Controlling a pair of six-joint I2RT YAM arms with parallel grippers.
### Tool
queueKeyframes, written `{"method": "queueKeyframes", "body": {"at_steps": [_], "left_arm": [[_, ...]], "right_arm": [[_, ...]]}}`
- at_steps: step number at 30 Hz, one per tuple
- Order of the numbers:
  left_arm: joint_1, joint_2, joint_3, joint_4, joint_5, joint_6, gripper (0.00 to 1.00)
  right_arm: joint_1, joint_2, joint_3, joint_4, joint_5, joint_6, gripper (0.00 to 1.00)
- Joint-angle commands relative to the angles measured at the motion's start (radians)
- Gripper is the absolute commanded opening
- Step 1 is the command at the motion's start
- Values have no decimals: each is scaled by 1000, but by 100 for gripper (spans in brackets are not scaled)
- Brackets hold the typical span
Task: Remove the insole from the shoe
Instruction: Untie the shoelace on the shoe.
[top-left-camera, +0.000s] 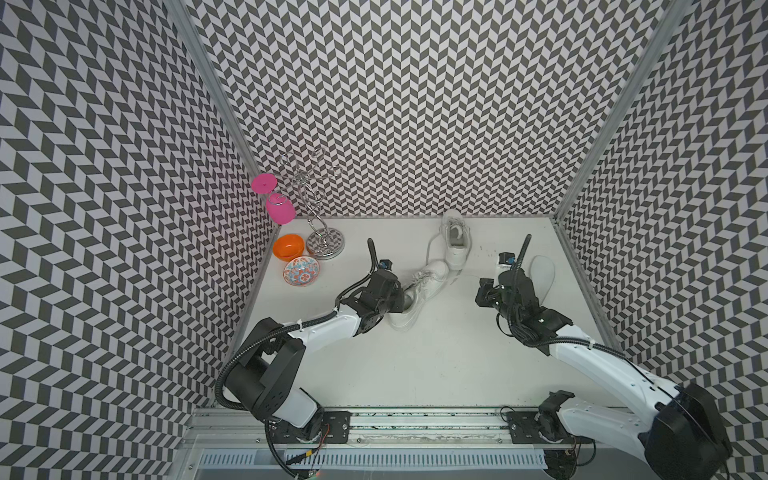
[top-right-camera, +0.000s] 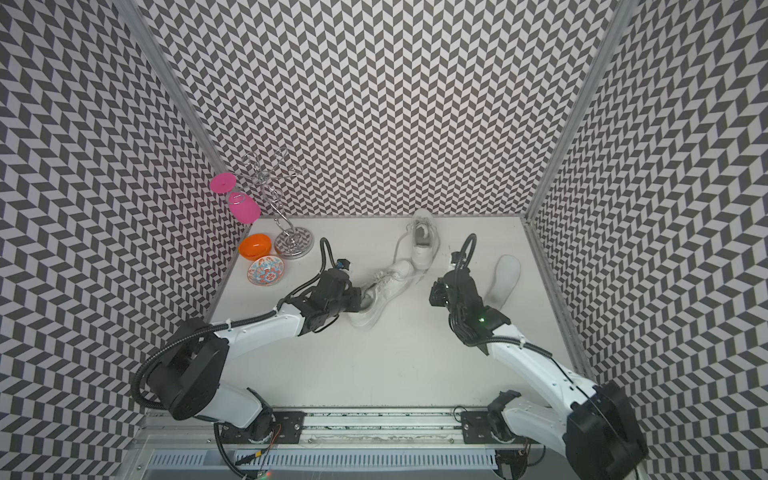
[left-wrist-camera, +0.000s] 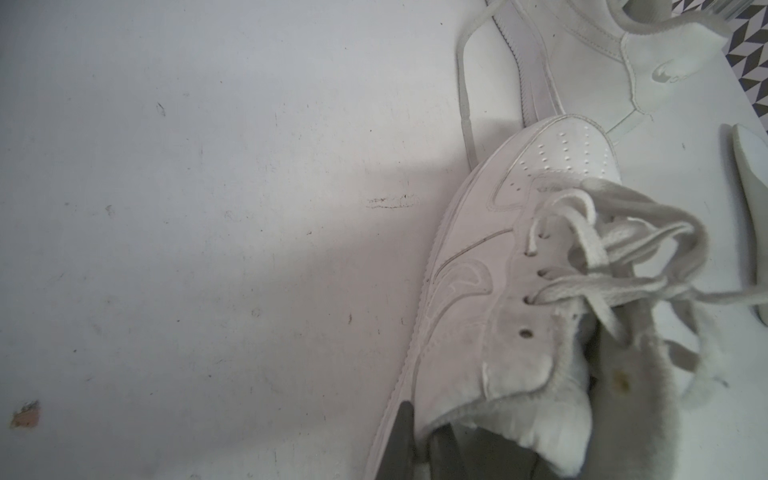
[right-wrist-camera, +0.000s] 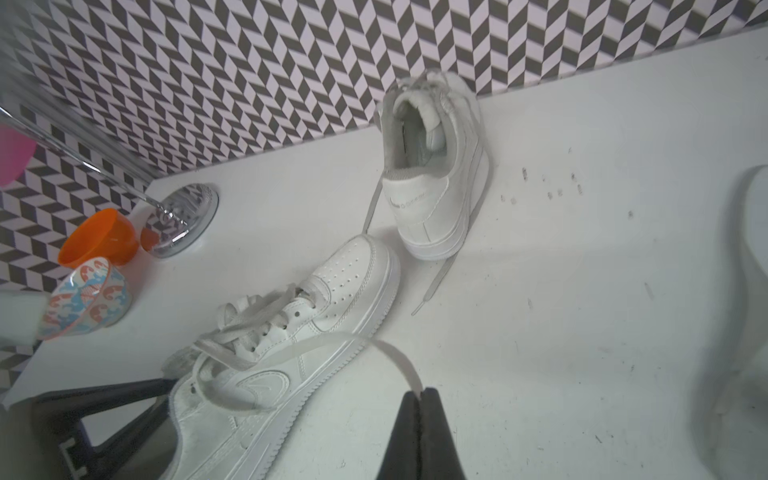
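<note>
Scuffed white table, chevron walls: left pincer clamps the shoe, right pincer pinches its lace.

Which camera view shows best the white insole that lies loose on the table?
A top view: the insole lies nearly whole beside the right arm. In a top view the arm hides little of the insole. Both wrist views catch only its edge.

My left tool clamps shoe collar, arm reaching centre; right tool pinches lace, arm at right.
</note>
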Motion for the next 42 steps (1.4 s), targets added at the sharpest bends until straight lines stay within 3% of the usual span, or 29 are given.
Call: {"method": "queueKeyframes", "body": {"at_steps": [1, 3, 5, 8, 10, 16, 20, 25, 30, 36, 42], "left_arm": [[-34, -20, -10, -76, 9, 12, 0], [-44, -25, -7, -81, 9, 11, 0], [-50, -28, -5, -89, 3, 7, 0], [-51, -24, -2, -89, -2, 5, 0], [-51, -21, 1, -92, -8, 6, 0], [-51, -7, 16, -95, -13, 7, 0], [-51, 2, 24, -97, -12, 8, 0], [-51, 4, 27, -97, -13, 6, 0], [-53, 2, 22, -98, -11, 5, 0], [-52, 2, 17, -93, -8, 6, 0], [-54, -11, 7, -85, -11, 7, 0]], "right_arm": [[-8, 75, 36, 45, -61, 3, 6], [-13, 117, 78, -4, -79, -2, 17], [-13, 131, 96, -21, -92, -7, 39], [-11, 91, 82, -10, -110, -12, 61], [-6, 59, 73, -9, -118, -8, 69], [84, 5, 85, -30, -133, 21, 67], [186, 19, 101, -13, -134, 64, 62], [241, 73, 101, 40, -168, 106, 54], [243, 143, 95, 99, -264, 103, 53], [240, 197, 90, 156, -263, 113, 43], [231, 246, 87, 207, -272, 53, 40]]}}
